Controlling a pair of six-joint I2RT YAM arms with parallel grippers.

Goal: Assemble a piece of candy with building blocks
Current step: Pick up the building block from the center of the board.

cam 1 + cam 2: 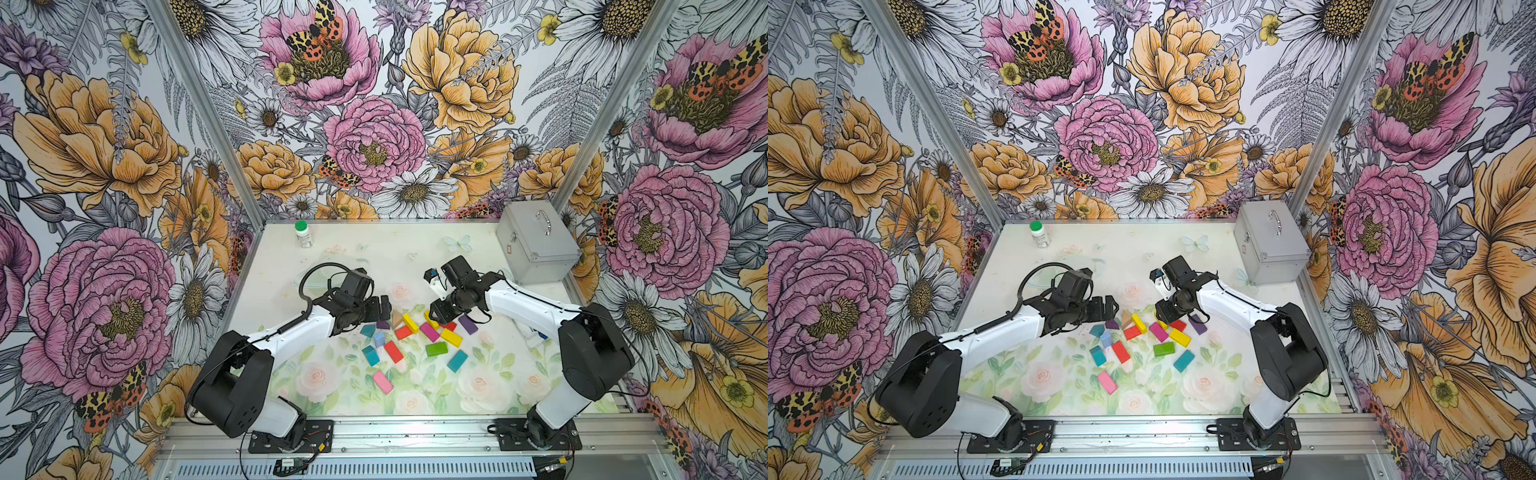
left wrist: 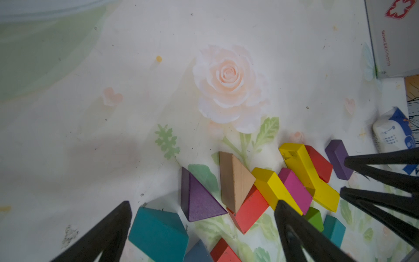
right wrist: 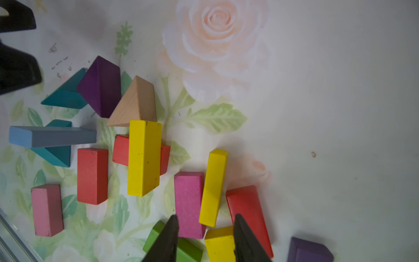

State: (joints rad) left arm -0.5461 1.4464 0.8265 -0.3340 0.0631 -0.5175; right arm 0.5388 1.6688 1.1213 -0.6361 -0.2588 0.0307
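The building blocks (image 1: 415, 340) lie scattered mid-table in both top views. My left gripper (image 2: 203, 204) hangs open over their left edge, above a purple triangle (image 2: 199, 202) and a teal block (image 2: 158, 231), touching neither. My right gripper (image 3: 205, 216) is low over the right side of the pile. Its jaws are narrowed around the ends of a magenta block (image 3: 189, 204), a slim yellow block (image 3: 213, 188) and a second yellow block (image 3: 220, 245). Whether they press on these is unclear. A red block (image 3: 249, 208) and a green block (image 3: 190, 249) lie just outside its fingers.
A silver case (image 1: 536, 245) stands at the back right and a green-capped bottle (image 1: 303, 234) at the back left. A blue-and-white snack packet (image 2: 394, 133) lies right of the blocks. A pink block (image 1: 382, 382) lies apart near the front.
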